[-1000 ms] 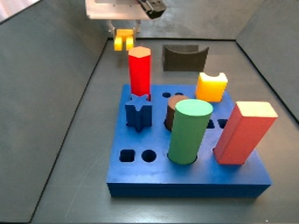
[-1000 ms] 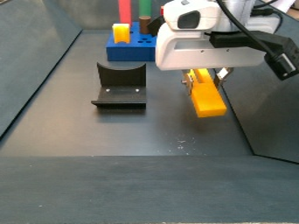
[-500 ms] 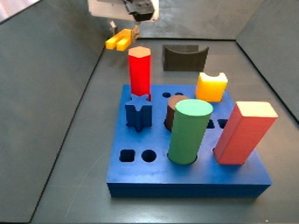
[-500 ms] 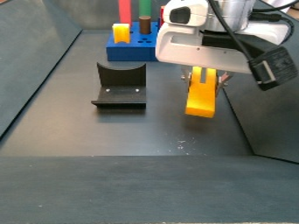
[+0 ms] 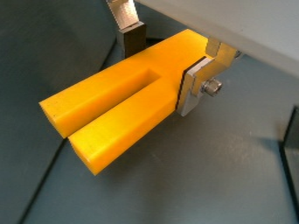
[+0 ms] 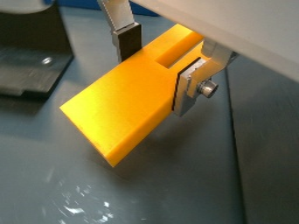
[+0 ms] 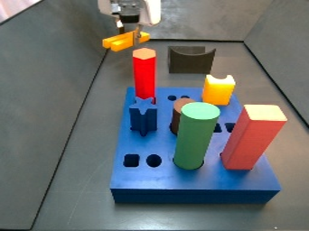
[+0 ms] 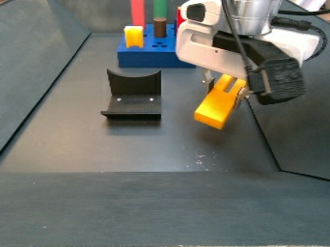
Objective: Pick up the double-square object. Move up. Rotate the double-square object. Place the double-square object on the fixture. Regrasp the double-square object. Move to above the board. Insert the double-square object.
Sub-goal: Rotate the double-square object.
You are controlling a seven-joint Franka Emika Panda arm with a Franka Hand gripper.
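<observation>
Both wrist views show the claw [image 5: 163, 54] closed on the middle of the double-square object [image 5: 122, 101], held level and turned partway round in the air beside the fixture [image 8: 133, 94], so I think the rotation should finish before it lowers onto the notch.

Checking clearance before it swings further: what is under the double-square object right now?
Only bare dark floor lies under the double-square object, which hangs level in the claw. The fixture sits off to the side. The claw's body hides the floor behind it.
</observation>
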